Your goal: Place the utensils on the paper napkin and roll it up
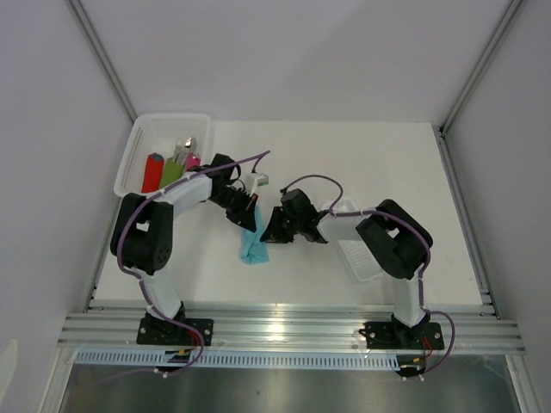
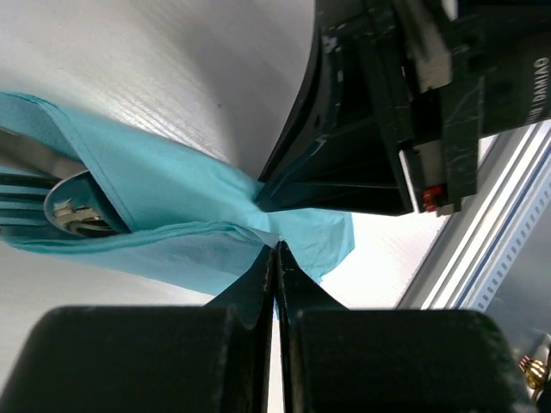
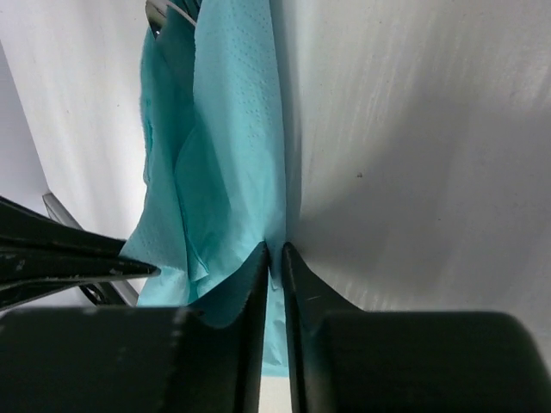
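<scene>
My left gripper (image 2: 277, 248) pinches the paper napkin (image 2: 172, 194) tight, my right gripper (image 3: 275, 251) barely parted; slack wrap could shed the utensils (image 2: 69, 211).

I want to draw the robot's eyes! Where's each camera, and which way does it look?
Top camera: above, behind the arms, looking down on both arms and the white table.
Left wrist: on the left hand, looking past its fingers at the thin teal paper napkin wrapping shiny silver metal utensils.
Right wrist: on the right hand, its fingers framing the same napkin.
All share the napkin.
</scene>
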Robot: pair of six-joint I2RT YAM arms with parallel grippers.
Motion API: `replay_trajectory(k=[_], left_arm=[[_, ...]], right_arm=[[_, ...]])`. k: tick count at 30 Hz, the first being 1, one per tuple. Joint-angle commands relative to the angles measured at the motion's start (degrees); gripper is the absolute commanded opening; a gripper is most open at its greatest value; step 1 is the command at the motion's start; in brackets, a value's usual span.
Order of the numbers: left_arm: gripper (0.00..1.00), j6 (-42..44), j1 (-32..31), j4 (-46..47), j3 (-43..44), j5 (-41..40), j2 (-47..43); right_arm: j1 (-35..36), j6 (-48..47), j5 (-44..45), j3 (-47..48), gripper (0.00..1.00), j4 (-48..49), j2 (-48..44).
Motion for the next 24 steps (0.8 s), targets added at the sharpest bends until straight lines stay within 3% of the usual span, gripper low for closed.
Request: replay_trajectory(k=[1,6,13,24], left_arm=[[0.01,-1.2,-0.8,1.0,1.1,3.6,-2.4],[0.01,-2.6,-1.1,2.1,1.4,6.1,-2.1],[0.01,-4.8,-1.3,2.4,1.8,9.6,-0.5],[0.04,-6.0,-1.5,3.7,0.5,5.7,3.5]], right_arm=[[0.5,1.5,-1.0,-0.7,0.13,2.6,1.8],[1.8,3.8,-0.7,-0.8,0.03,4.5,2.3],[2.9,5.8,5.0,-1.2,0.02,4.0,0.6],[3.7,7.1,8.1,-2.3,0.03,4.2,-0.8]])
